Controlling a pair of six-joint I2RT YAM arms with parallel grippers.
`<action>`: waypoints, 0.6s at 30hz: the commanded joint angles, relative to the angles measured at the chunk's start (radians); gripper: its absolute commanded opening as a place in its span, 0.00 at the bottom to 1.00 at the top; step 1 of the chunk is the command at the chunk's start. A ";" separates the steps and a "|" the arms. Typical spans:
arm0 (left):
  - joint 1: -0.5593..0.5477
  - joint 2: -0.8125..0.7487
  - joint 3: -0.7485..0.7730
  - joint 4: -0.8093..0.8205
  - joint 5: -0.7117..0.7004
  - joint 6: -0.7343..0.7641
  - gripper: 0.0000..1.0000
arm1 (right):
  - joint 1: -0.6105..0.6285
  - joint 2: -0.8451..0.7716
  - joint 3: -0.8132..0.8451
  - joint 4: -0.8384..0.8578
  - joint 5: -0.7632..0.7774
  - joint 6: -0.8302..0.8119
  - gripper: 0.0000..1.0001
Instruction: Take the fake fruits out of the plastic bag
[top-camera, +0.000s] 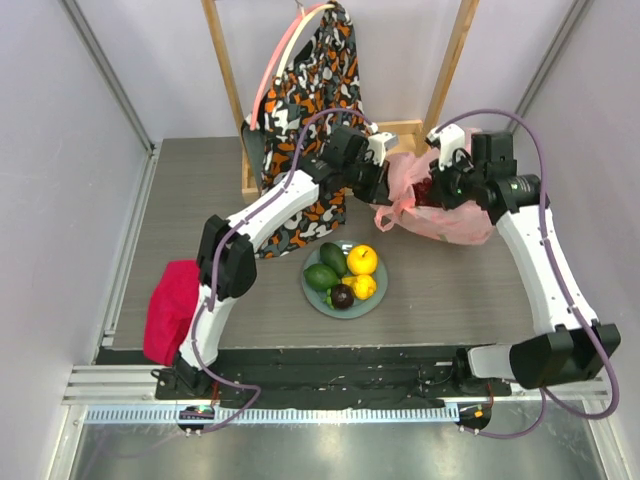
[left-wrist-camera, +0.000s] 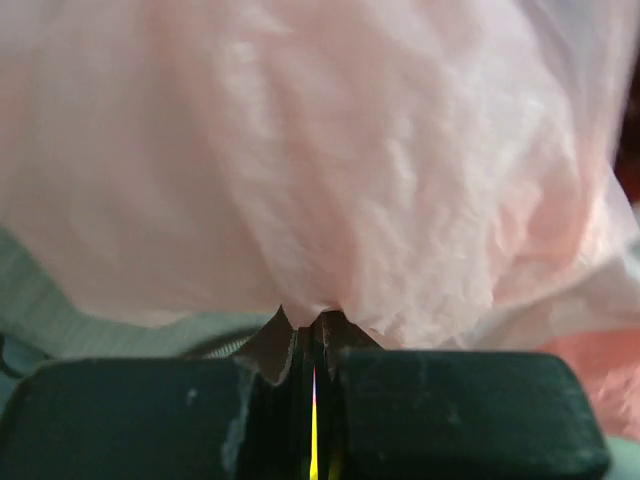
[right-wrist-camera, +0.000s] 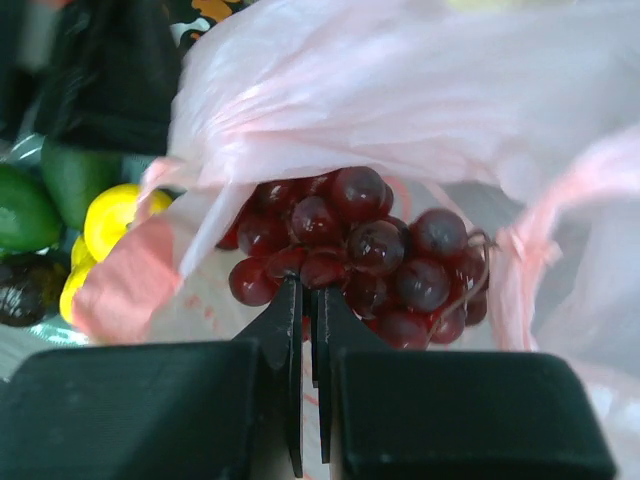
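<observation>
The pink plastic bag (top-camera: 450, 215) lies on the table behind the plate. My left gripper (top-camera: 384, 192) is shut on the bag's rim and holds it up; in the left wrist view the pink film (left-wrist-camera: 350, 150) is pinched between its jaws (left-wrist-camera: 312, 325). My right gripper (top-camera: 434, 190) is in the bag's mouth. Its jaws (right-wrist-camera: 308, 290) are closed to a thin slit at the lower edge of the dark purple grape bunch (right-wrist-camera: 370, 250), inside the bag (right-wrist-camera: 400, 90). Two green oval fruits (top-camera: 325, 270) and two orange-yellow ones (top-camera: 362, 262) lie on the plate.
The grey-green plate (top-camera: 375, 305) sits at the table's middle and also holds a dark round fruit (top-camera: 342, 296). A patterned garment (top-camera: 310, 80) hangs from a wooden frame (top-camera: 222, 60) at the back. A red cloth (top-camera: 170, 305) lies at the left front.
</observation>
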 joint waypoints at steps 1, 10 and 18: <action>-0.005 0.071 0.143 0.064 0.003 -0.031 0.00 | 0.001 -0.065 -0.049 0.002 0.063 0.008 0.01; -0.012 -0.046 0.024 0.062 -0.052 -0.008 0.00 | -0.030 -0.066 -0.147 0.091 0.303 0.044 0.01; -0.002 -0.112 -0.068 0.000 -0.156 0.048 0.00 | -0.048 -0.131 -0.193 0.091 0.215 -0.001 0.01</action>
